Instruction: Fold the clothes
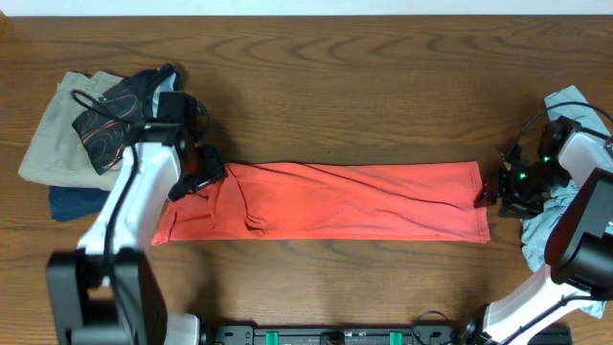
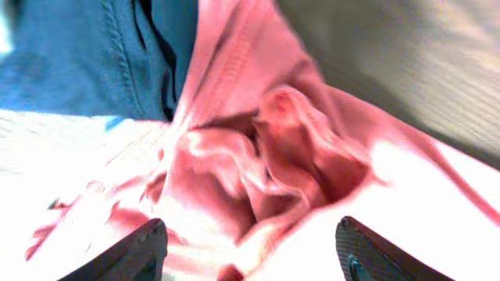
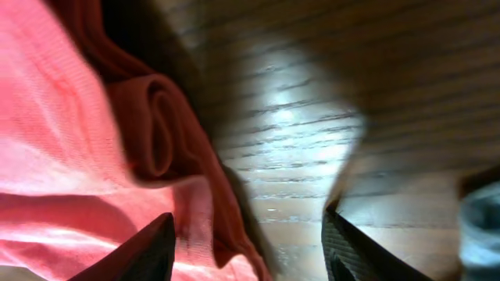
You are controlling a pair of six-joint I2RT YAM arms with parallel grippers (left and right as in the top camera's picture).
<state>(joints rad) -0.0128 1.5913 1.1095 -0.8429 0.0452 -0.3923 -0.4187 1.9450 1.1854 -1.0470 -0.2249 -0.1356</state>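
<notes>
1. Overhead view: the red T-shirt lies mid-frame, folded into a long flat strip running left to right on the wooden table; no lettering shows on it.
2. The left gripper sits at the strip's left end, over the upper corner where the fabric is rumpled; the right gripper is at the short edge on the right end.
3. Left wrist view: its fingers are spread wide at the bottom of the frame, released, nothing clamped. Bunched red fabric fills the middle just beyond them; some blue cloth shows in the upper left. Parts of the picture are washed out white, so I can't tell if the tips touch the fabric.
4. Right wrist view: its fingers are spread too, gripping nothing. The shirt's folded edge takes up the left half of the frame, with one fingertip over it; bare wood lies between the two fingers.
5. The blue-grey shirt is crumpled at the right edge of the overhead frame, partly under the right arm, near the strip's right end.
6. Upper left of the overhead frame there's a pile: a beige garment, a black garment with an orange pattern on top of it; a navy garment pokes out below.
</notes>
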